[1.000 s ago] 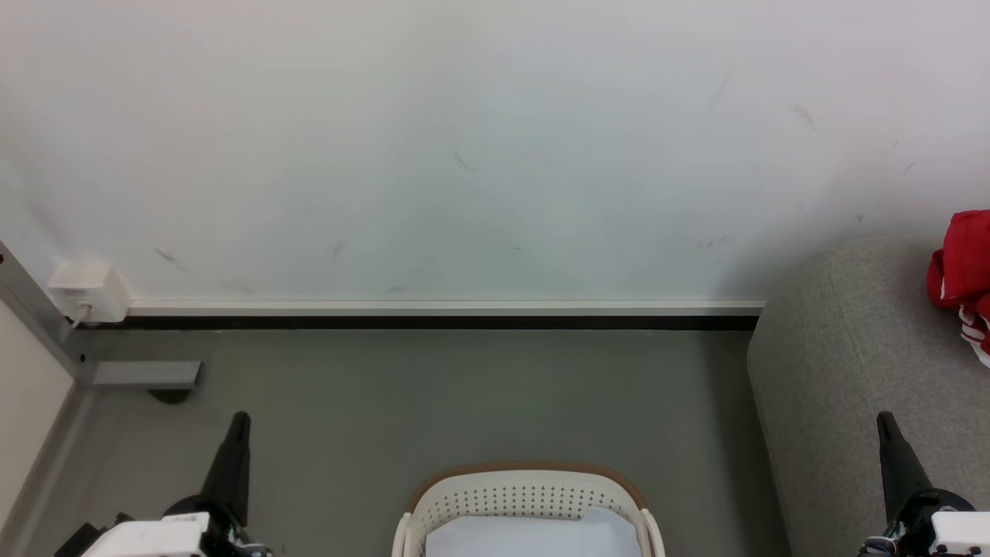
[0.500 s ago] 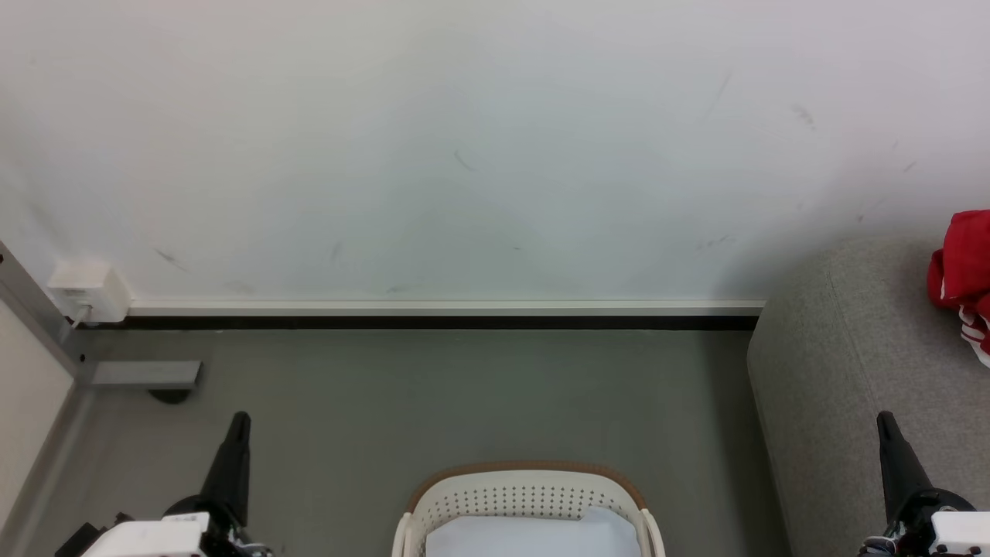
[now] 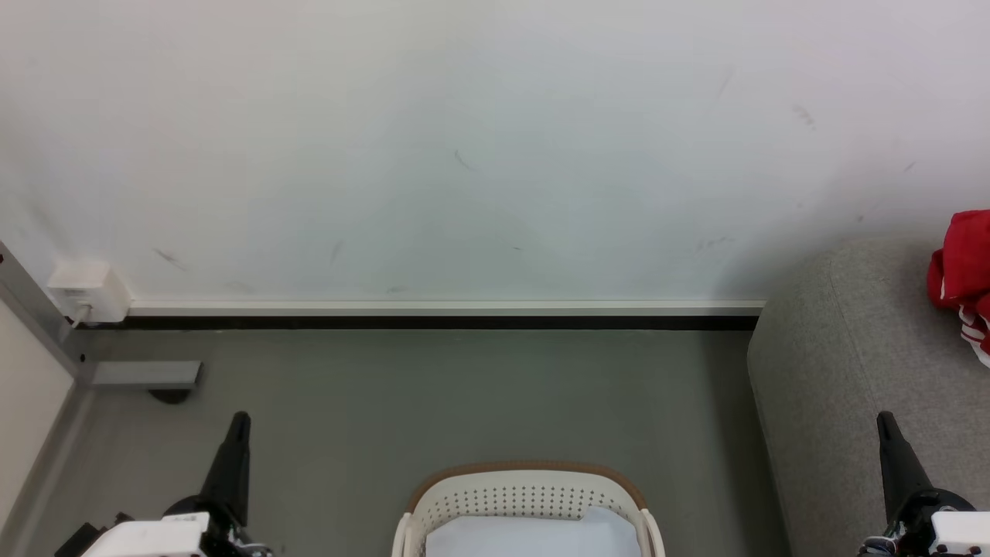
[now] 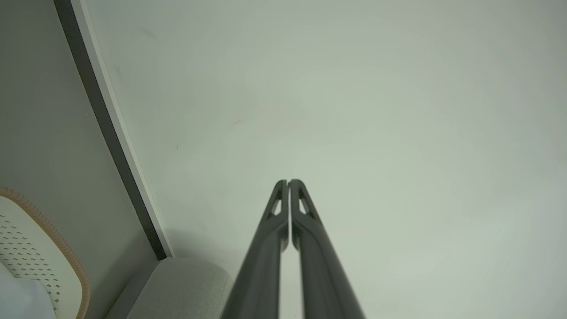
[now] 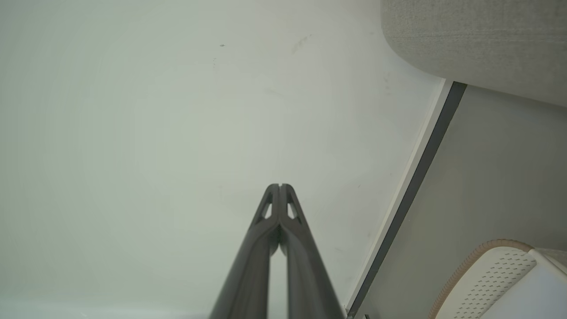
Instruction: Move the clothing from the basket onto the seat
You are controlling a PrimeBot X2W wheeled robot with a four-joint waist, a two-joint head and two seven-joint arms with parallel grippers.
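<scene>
The clothing (image 3: 963, 259), red, soft and light by its look, lies bunched on the seat (image 3: 843, 348) at the right, well apart from the basket (image 3: 526, 467), best pinched at a raised fold, while both arms' jaws are pressed together, empty.

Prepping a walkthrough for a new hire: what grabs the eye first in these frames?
The bright red clothing on the grey seat, at the head view's right edge, stands out against the pale room. Next comes the cream basket with its brown rim at bottom centre, a pale blue-white cloth inside it. The left end effector and right end effector, both shut, point up from the lower corners toward the white wall.
</scene>
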